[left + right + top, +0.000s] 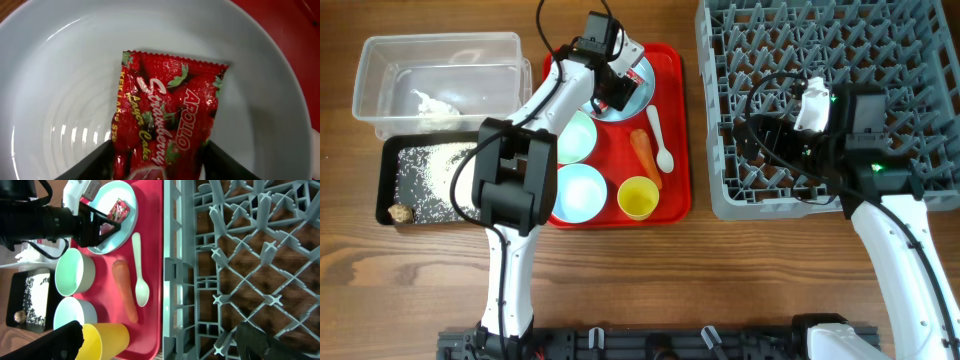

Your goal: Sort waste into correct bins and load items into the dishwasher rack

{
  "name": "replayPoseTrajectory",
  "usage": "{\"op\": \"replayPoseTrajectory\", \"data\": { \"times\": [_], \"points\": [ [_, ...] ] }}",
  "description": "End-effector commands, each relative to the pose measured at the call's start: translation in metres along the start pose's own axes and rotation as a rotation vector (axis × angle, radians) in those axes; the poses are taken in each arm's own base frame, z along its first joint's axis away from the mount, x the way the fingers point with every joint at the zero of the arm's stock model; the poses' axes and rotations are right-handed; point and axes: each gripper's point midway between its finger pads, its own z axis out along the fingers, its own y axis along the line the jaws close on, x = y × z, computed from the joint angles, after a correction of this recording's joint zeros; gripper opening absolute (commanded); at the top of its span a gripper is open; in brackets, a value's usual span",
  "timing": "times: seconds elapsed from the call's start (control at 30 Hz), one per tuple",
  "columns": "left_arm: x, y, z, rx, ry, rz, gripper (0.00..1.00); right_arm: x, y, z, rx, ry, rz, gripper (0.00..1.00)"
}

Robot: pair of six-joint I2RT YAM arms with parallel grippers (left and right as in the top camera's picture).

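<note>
The left claw (160, 162) hangs over the pale blue plate (55, 90) on the red tray (672, 70) mid-bench. Its fingers are apart on either side of the red snack wrapper (165, 115), which lies flat in the plate. The right claw (162, 340) is spread wide above the grey rack (900, 40) at the far right corner. At the far left corner the tissue (435, 108) sits in the clear tub (380, 60), and rice (435, 175) lies in the black tray (386, 160) beside it.

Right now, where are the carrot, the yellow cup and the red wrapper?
orange carrot (644, 157), overhead view, middle of its body.
yellow cup (638, 197), overhead view, inside its open mouth.
red snack wrapper (167, 120), left wrist view, centre of its printed face.
</note>
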Motion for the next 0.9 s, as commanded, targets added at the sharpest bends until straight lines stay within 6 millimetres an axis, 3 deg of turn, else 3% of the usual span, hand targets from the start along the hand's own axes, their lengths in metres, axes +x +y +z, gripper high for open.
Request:
{"op": "replayPoseTrajectory", "data": {
  "times": [0.0, 0.07, 0.27, 0.37, 0.47, 0.53, 0.63, 0.7, 0.77, 0.87],
  "points": [
    [0.033, -0.002, 0.041, 0.012, 0.098, -0.028, 0.15, -0.001, 0.0, 0.002, 0.006, 0.003, 0.006, 0.99],
    [0.039, -0.003, 0.048, 0.017, 0.113, -0.029, 0.04, -0.001, 0.0, 0.002, 0.006, 0.003, 0.006, 0.99],
    [0.034, 0.003, 0.042, -0.002, 0.098, -0.166, 0.04, -0.001, 0.0, 0.002, 0.006, 0.003, 0.005, 1.0],
    [0.019, 0.015, 0.024, -0.027, 0.051, -0.253, 0.04, -0.001, 0.0, 0.002, 0.006, 0.003, 0.005, 1.0],
    [-0.009, 0.032, -0.014, -0.05, -0.028, -0.348, 0.04, -0.002, 0.0, 0.002, 0.006, 0.003, 0.004, 1.0],
    [-0.037, 0.052, -0.064, -0.074, -0.129, -0.458, 0.04, -0.002, 0.0, 0.002, 0.006, 0.002, 0.003, 0.99],
    [-0.057, 0.079, -0.123, -0.098, -0.24, -0.586, 0.04, -0.002, 0.0, 0.002, 0.006, 0.002, 0.004, 0.99],
    [-0.057, 0.099, -0.161, -0.122, -0.296, -0.662, 0.04, -0.002, 0.0, 0.002, 0.006, 0.002, 0.004, 0.99],
    [-0.046, 0.124, -0.193, -0.171, -0.324, -0.725, 0.04, -0.002, 0.0, 0.002, 0.005, 0.001, 0.004, 1.0],
    [-0.017, 0.162, -0.216, -0.291, -0.309, -0.799, 0.04, -0.002, 0.0, 0.002, 0.005, 0.0, 0.004, 1.0]
  ]
}}
